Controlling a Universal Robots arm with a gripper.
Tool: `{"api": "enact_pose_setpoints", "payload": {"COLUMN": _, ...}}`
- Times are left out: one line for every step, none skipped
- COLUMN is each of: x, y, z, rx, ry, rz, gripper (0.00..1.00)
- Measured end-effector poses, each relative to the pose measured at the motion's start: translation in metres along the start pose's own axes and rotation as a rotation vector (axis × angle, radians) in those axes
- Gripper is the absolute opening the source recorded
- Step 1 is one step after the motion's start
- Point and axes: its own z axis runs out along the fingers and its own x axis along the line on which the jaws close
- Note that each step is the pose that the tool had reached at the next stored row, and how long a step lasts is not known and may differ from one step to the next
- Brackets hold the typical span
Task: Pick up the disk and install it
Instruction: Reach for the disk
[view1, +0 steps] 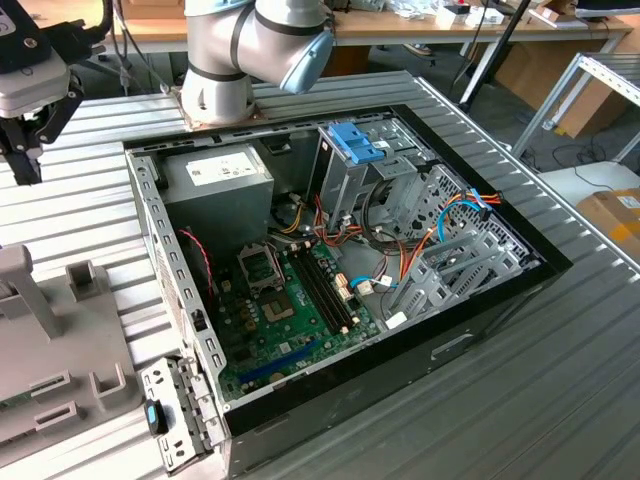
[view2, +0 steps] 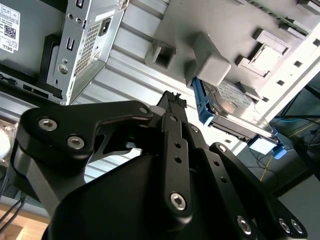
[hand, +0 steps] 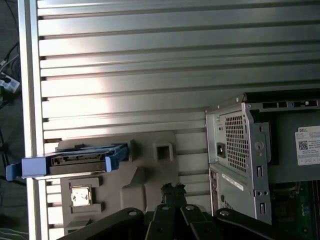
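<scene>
Grey metal disk (hand: 75, 162) w/ bright blue plastic frame stands on edge in a slot of the light-grey plastic holder block (hand: 150, 170), on the ribbed aluminium tabletop (hand: 150, 60). It is seen in both wrist views; in the second wrist view its flat grey face (view2: 235, 102) shows, w/ the blue frame along the edge. Black jaws are closed tip to tip and grip nothing. They are near the holder, apart from the disk, no contact. In the exterior view the jaws hang at the exterior view's left, above the holder (view1: 70, 340). Beside it is an open black PC case (view1: 480, 330) lying flat, w/ green motherboard (view1: 290, 310) and silver power supply box (view1: 215, 180) inside. The silver robot arm base (view1: 220, 70) is behind the case.
</scene>
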Motion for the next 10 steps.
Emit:
{"api": "enact_pose_setpoints", "payload": {"x": 0.0021, "y": -0.0002, "z": -0.0001, "rx": 0.0, "ry": 0.0, "rz": 0.0, "gripper": 0.11}}
{"api": "enact_pose_setpoints", "payload": {"x": 0.0046, "y": -0.0003, "z": -0.0001, "rx": 0.0, "ry": 0.0, "rz": 0.0, "gripper": 0.11}}
{"api": "enact_pose_setpoints", "payload": {"x": 0.0083, "y": -0.0006, "z": -0.0002, "rx": 0.0, "ry": 0.0, "rz": 0.0, "gripper": 0.11}}
{"api": "enact_pose_setpoints", "payload": {"x": 0.0117, "y": -0.0009, "z": -0.0003, "rx": 0.0, "ry": 0.0, "rz": 0.0, "gripper": 0.11}}
{"api": "enact_pose_setpoints", "payload": {"x": 0.0138, "y": -0.001, "z": -0.0004, "rx": 0.0, "ry": 0.0, "rz": 0.0, "gripper": 0.11}}
{"api": "enact_pose_setpoints", "payload": {"x": 0.016, "y": -0.0012, "z": -0.0004, "rx": 0.0, "ry": 0.0, "rz": 0.0, "gripper": 0.11}}
{"api": "enact_pose_setpoints", "payload": {"x": 0.0193, "y": -0.0015, "z": -0.0005, "rx": -0.0001, "ry": -0.0001, "rz": 0.0, "gripper": 0.11}}
{"api": "enact_pose_setpoints", "payload": {"x": 0.0248, "y": -0.0019, "z": -0.0006, "rx": -0.0001, "ry": 0.0, "rz": 0.0, "gripper": 0.11}}
{"api": "enact_pose_setpoints", "payload": {"x": 0.0326, "y": -0.0025, "z": -0.0008, "rx": -0.0001, "ry": -0.0001, "rz": 0.0, "gripper": 0.11}}
{"api": "enact_pose_setpoints", "payload": {"x": 0.0386, "y": -0.003, "z": -0.0009, "rx": -0.0001, "ry": -0.0001, "rz": 0.0, "gripper": 0.11}}
